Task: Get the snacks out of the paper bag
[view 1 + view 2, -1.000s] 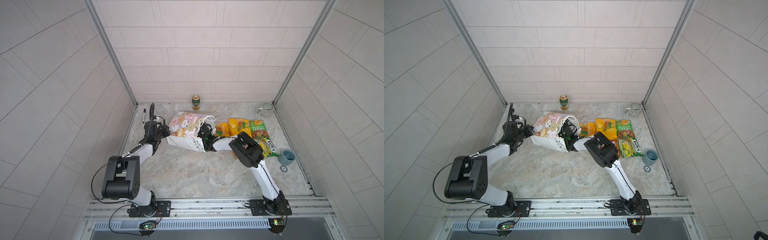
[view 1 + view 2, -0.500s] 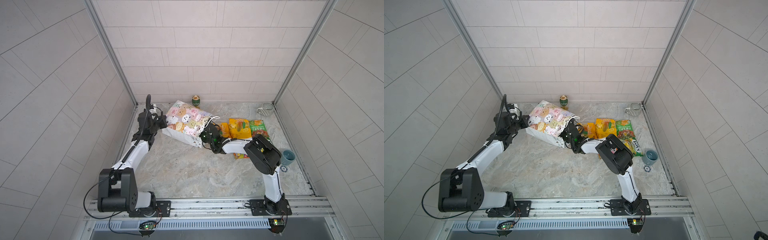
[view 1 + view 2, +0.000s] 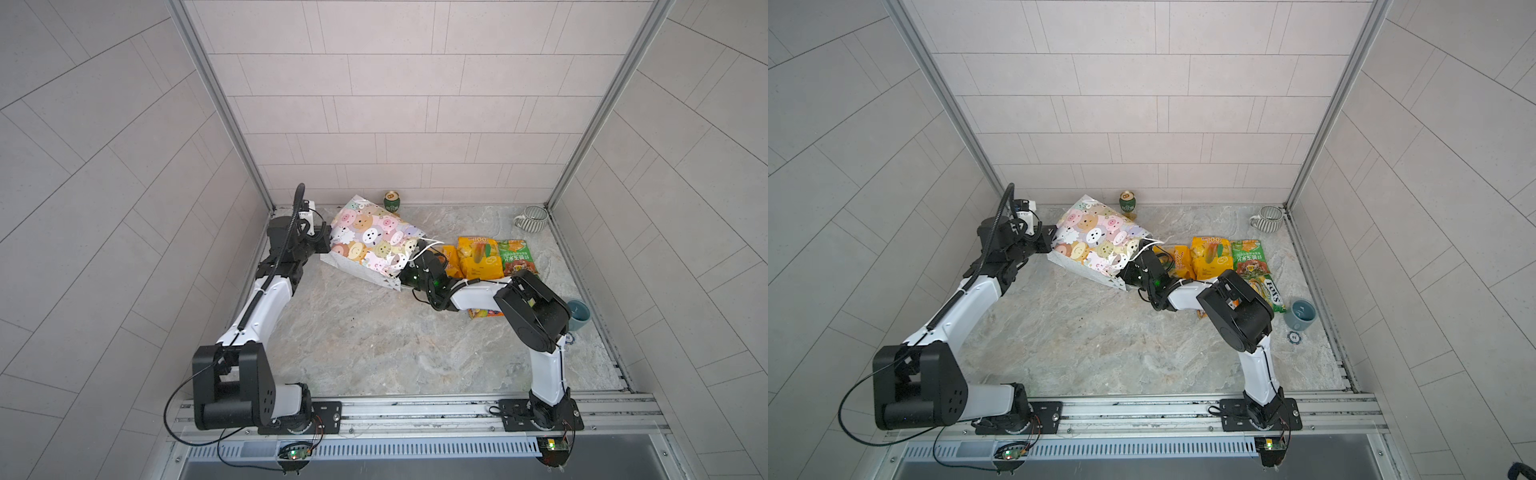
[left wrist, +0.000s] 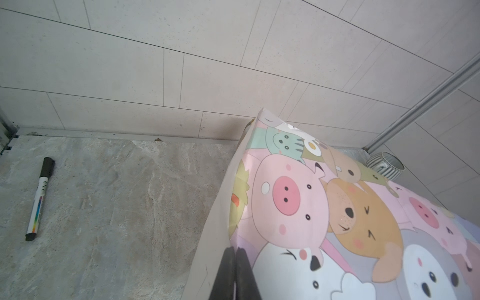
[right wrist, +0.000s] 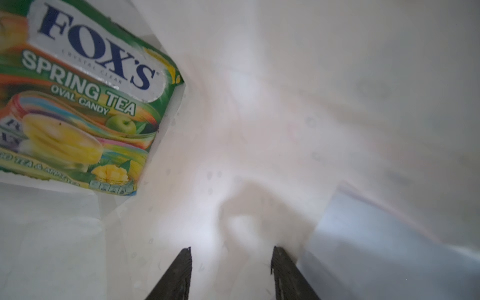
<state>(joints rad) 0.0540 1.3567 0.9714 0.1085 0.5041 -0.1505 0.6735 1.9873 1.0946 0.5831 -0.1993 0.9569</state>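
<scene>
Bag point(image 3: 370, 243) has tipped up. A second ago it lay flat; now its closed left end is raised off the surface point(image 3: 365, 345) and the mouth is down at the right. Left claw point(image 4: 235, 252) does the lifting, pressed together on the paper fold at the bag's bottom end. Right claw point(image 5: 231, 255) is inside the mouth, jaws about half apart, nothing between them. One snack shows inside: a green FOX'S packet point(image 5: 78, 104) against the white inner wall, ahead of the right claw and off to one side, not touching it. Other snacks point(image 3: 478, 259) are already out, in a row on the surface right of the bag, close to the mouth.

Judgement: the tilt looks meant to slide the packet toward the mouth and the waiting claw. Task looks nearly done, with one visible packet to go. The packet may catch in a corner fold, and the thin paper pinch could slip.
</scene>
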